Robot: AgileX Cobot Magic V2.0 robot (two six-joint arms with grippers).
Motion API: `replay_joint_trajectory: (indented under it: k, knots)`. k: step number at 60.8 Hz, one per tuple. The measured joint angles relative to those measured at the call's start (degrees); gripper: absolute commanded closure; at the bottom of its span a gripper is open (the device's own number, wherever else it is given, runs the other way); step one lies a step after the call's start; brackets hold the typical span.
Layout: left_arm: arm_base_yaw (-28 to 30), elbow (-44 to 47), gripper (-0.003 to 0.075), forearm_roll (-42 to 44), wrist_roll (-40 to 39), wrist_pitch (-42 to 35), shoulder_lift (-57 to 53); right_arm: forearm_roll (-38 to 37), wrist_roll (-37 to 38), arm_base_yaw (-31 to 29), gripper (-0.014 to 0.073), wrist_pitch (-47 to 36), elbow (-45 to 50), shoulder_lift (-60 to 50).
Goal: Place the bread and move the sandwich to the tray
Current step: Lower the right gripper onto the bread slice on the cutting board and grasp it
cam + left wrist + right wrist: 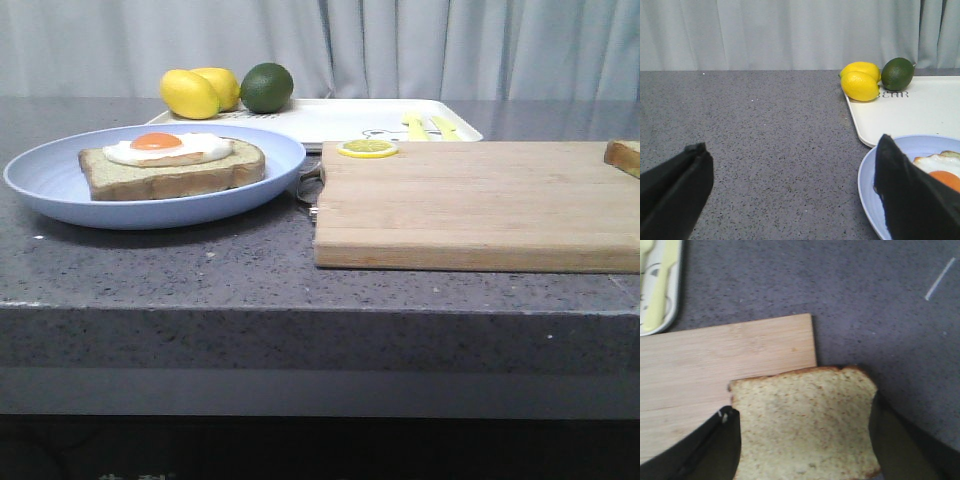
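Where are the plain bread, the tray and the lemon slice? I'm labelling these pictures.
bread (805, 425): right wrist view, middle of its pale face.
tray (340, 117): front view, bare white floor near the lime.
lemon slice (367, 148): front view, centre of the slice.

- The bread (802, 422), a plain brown-crusted slice, is lying flat at the wooden board's right end, overhanging its corner.
- The sandwich (172, 163), toast carrying a fried egg, is sitting on the blue plate.
- The tray (340, 118), white and flat, is lying behind them.
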Motion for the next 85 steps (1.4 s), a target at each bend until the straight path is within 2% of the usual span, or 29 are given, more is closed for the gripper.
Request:
replay_joint_trajectory:
  k: [18,29,50,85]
  knots:
    - [0.0,0.0,0.0082,0.0,0.0,0.0,0.0,0.7,-0.1,-9.8,0.0046,6.2,-5.7,8.1]
    - [0.0,0.0,0.0082,0.0,0.0,0.0,0.0,3.0,-2.6,-12.8,0.0046,11.8,-9.5,13.8]
    - [0.0,0.0,0.0082,0.0,0.0,0.0,0.0,11.0,-15.4,-13.3,0.0046,18.3,-15.5,22.8]
    - [0.0,0.0,0.0082,0.0,0.0,0.0,0.0,18.4,-20.2,-15.8,0.0046,22.9,-17.2,28.5]
